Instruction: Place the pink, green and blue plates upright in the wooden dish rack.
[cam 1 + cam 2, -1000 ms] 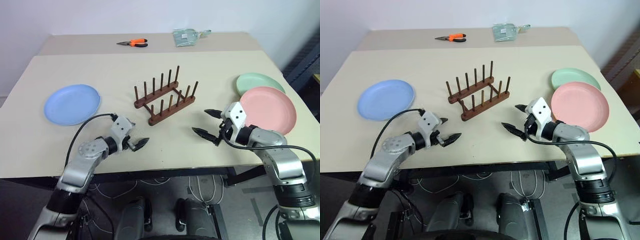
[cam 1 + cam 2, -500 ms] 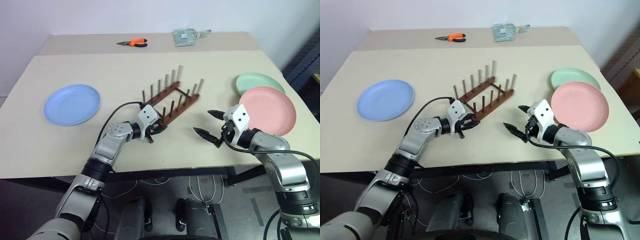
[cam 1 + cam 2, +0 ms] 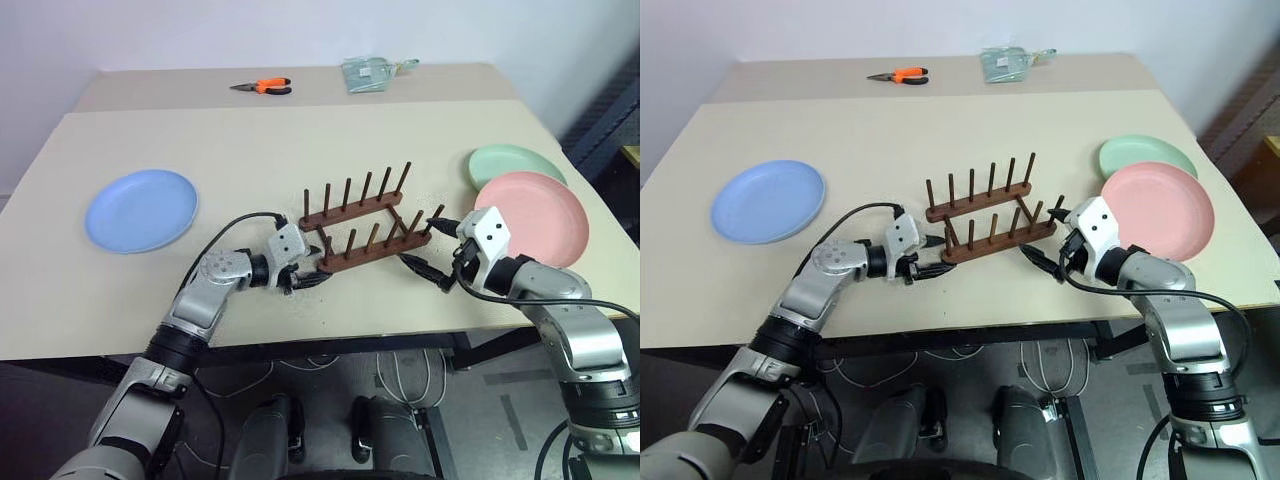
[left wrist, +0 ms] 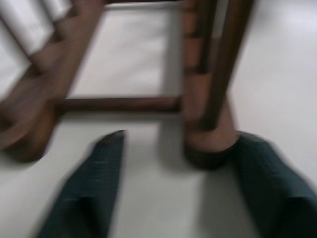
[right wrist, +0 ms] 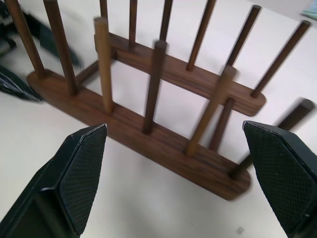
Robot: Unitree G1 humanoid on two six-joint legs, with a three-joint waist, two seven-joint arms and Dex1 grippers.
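Here both grippers — the left gripper [image 3: 923, 268] and the right gripper [image 3: 1048, 243], jaws apart, holding nothing — flank the rack [image 3: 988, 222] to square it, while beyond lie, still flat, the pink plate [image 3: 1157, 212], green plate [image 3: 1145, 155] and blue plate [image 3: 768, 200].
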